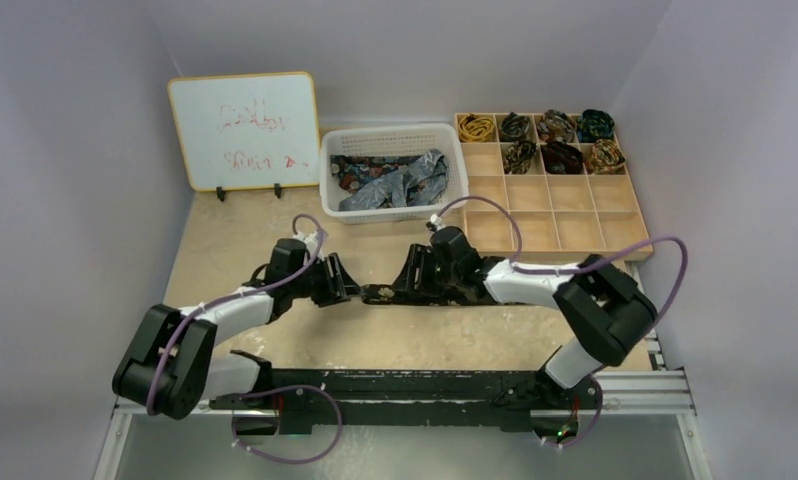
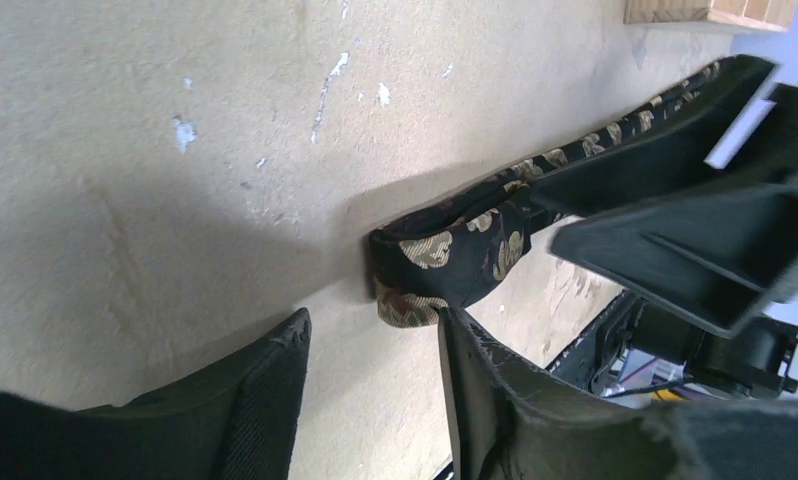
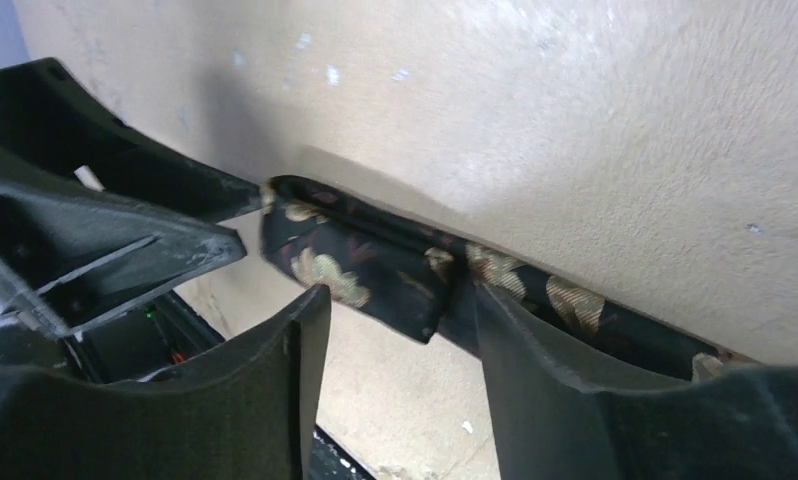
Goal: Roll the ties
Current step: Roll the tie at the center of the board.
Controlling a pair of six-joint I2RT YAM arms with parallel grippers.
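At the back of the table (image 1: 237,240) a white basket (image 1: 390,216) holds a loose heap of ties (image 1: 390,185), dark patterned ones tangled with a grey-blue one. To its right sits a wooden tray (image 1: 575,232) of square compartments with seven rolled ties (image 1: 562,156) in it. Four fill the back row, one to a compartment, and three sit in the next row, in its three right-hand compartments. A whiteboard (image 1: 243,130) stands left of the basket.

Between the two arms a dark tie with gold motifs (image 1: 380,294) lies flat across the middle of the table, its left end folded back on itself. The left fingers (image 2: 265,400) stand partly open at that fold, which sits just at their tips, not clamped; one tip looks to touch the cloth. The right fingers (image 3: 545,380) are partly open too and straddle the same folded end from the other side. One finger is against the fabric, a gap shows beside the other, and they grip nothing.
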